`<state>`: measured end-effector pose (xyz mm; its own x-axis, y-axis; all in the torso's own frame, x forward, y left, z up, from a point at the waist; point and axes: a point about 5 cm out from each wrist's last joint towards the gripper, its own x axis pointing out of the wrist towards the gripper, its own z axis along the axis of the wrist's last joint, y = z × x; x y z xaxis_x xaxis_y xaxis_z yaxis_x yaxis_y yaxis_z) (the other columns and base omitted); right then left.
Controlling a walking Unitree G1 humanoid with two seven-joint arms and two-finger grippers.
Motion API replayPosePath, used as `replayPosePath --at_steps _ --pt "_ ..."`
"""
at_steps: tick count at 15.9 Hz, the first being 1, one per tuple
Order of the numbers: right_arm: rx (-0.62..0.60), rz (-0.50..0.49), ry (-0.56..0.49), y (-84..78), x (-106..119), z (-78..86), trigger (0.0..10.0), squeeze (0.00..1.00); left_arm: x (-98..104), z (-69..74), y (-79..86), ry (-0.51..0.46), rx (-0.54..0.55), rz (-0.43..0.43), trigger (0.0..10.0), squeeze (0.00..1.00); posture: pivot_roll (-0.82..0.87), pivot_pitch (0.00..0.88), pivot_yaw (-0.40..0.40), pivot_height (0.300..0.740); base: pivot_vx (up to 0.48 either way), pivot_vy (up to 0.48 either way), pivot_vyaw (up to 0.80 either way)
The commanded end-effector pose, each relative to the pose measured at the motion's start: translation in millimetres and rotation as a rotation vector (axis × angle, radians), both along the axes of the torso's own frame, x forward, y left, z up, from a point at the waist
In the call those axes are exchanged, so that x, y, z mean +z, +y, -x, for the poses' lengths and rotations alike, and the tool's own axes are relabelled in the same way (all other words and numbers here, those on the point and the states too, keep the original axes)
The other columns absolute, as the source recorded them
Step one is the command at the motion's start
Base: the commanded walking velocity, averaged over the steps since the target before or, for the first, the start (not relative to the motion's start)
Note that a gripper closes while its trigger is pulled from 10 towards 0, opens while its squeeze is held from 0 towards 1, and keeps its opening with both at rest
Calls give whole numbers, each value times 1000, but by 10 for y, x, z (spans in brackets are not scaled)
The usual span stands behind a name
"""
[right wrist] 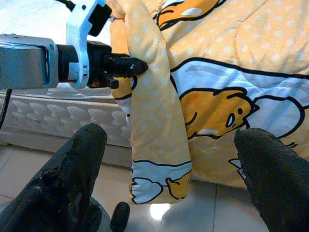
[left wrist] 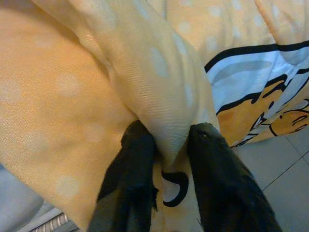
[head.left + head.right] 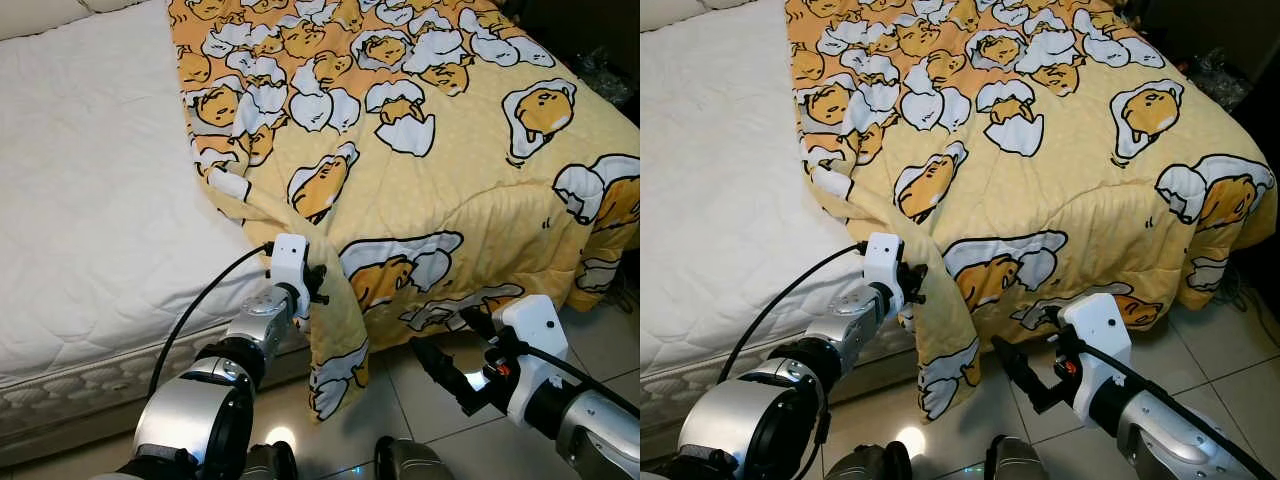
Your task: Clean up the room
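While my left gripper (image 2: 166, 159) pinches the drooping corner fold of the yellow blanket (image 3: 430, 150) spread across the mattress (image 3: 90, 200), my right gripper (image 1: 169, 169) waits wide open near the hanging hem, where this soft, limp quilt should bunch easily.

The left gripper (image 2: 166, 159) reaches forward at the end of its silver arm, both black fingers (image 2: 130, 179) pinched tight on a fold of cloth. The right gripper (image 1: 169, 179) (held higher than the left) spreads its fingers wide, holding nothing.
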<state>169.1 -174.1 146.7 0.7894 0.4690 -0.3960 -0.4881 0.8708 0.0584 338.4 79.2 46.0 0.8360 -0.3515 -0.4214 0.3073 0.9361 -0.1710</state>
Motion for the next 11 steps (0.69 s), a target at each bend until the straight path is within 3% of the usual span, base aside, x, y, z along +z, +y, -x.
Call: replayPosePath --at_steps 1,11 --pt "8 -8 -9 2 32 9 10000 0 -18 9 8 10 -5 -6 0 0 -342 167 112 740 0 0 0" --pt "8 -8 -9 2 32 9 10000 0 -18 9 8 10 -5 -6 0 0 -342 167 112 740 0 0 0"
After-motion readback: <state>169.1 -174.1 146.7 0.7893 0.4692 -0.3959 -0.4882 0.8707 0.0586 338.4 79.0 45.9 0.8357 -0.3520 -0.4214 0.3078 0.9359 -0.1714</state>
